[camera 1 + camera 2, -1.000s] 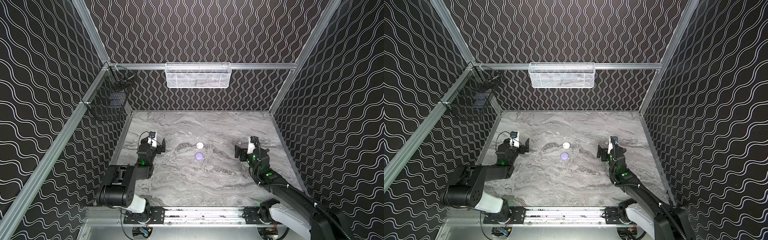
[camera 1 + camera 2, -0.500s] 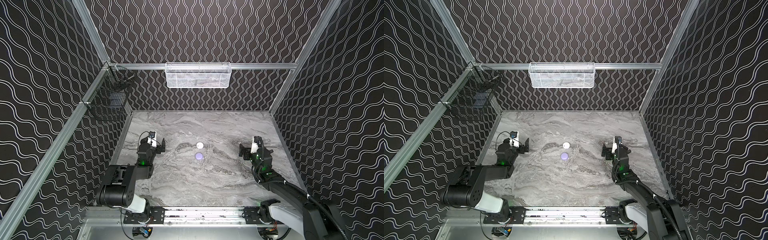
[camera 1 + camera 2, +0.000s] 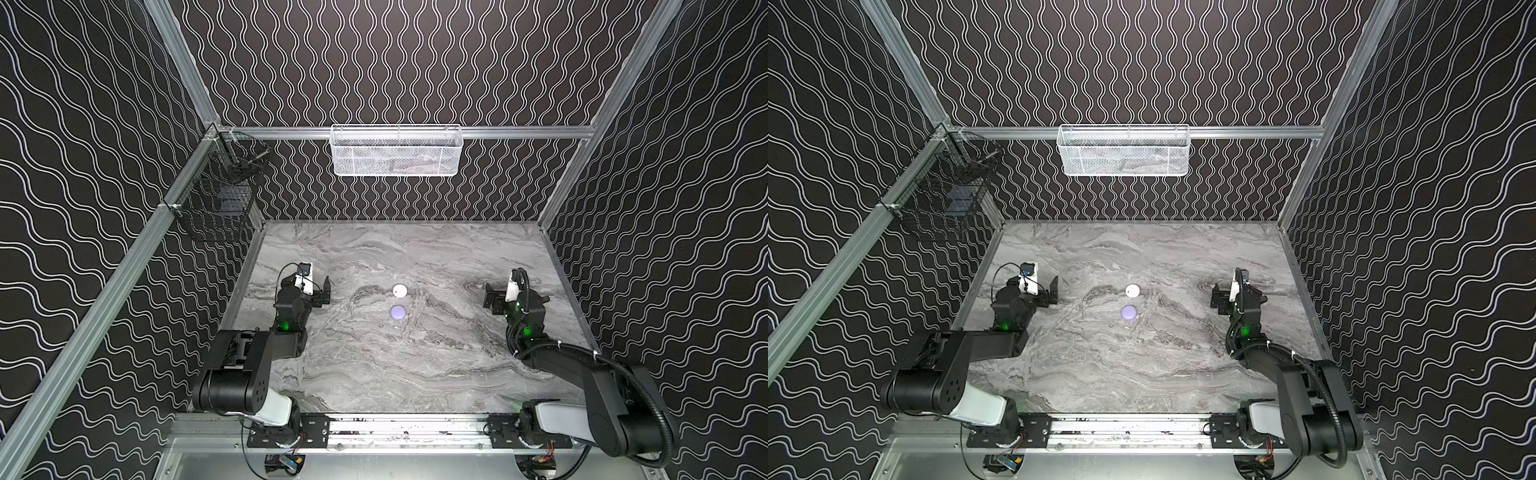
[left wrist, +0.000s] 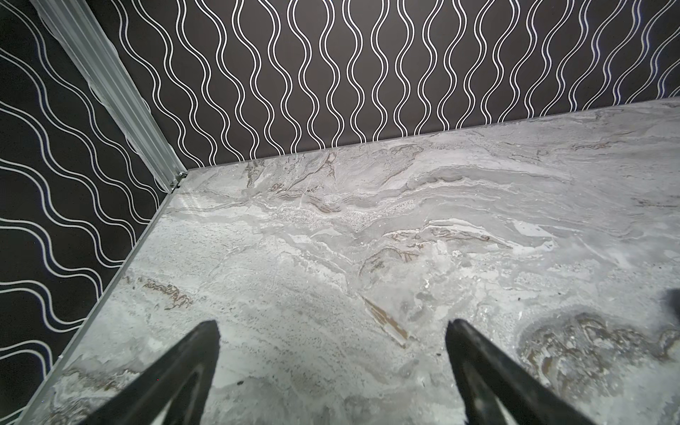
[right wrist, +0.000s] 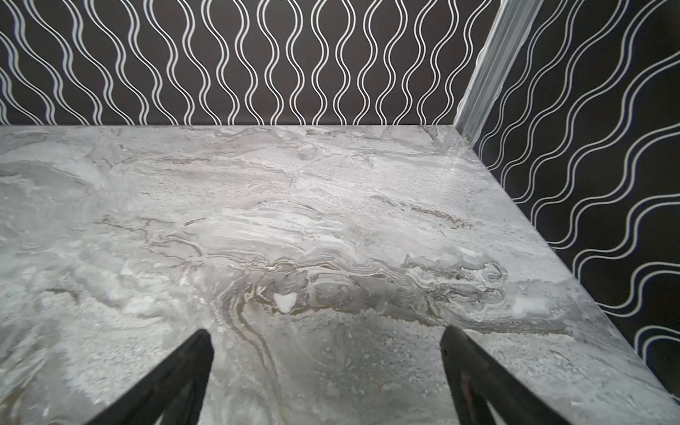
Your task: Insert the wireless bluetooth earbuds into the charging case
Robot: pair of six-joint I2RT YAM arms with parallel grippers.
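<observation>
Charging cases, two round discs, lie near the centre of the grey marbled bench (image 3: 374,374). In both top views the white case (image 3: 399,290) (image 3: 1132,290) sits at 12 o'clock of the lavender case (image 3: 398,312) (image 3: 1128,312), just beside it with a narrow strip of bench between them. At this scale both read as closed, and what they contain cannot be told.

The left jaws stand at 9 o'clock of the pair and the right jaws at 3 o'clock, each well apart from both cases and touching neither. Both sets point toward 12 o'clock, at the rear wall. Each wrist view shows its jaws released and spread wide, framing only marbled bench surface and grasping no object.

A white mesh basket (image 3: 397,151) hangs at 12 o'clock on the rear rail. A black wire basket (image 3: 216,208) hangs at about 10 o'clock.
</observation>
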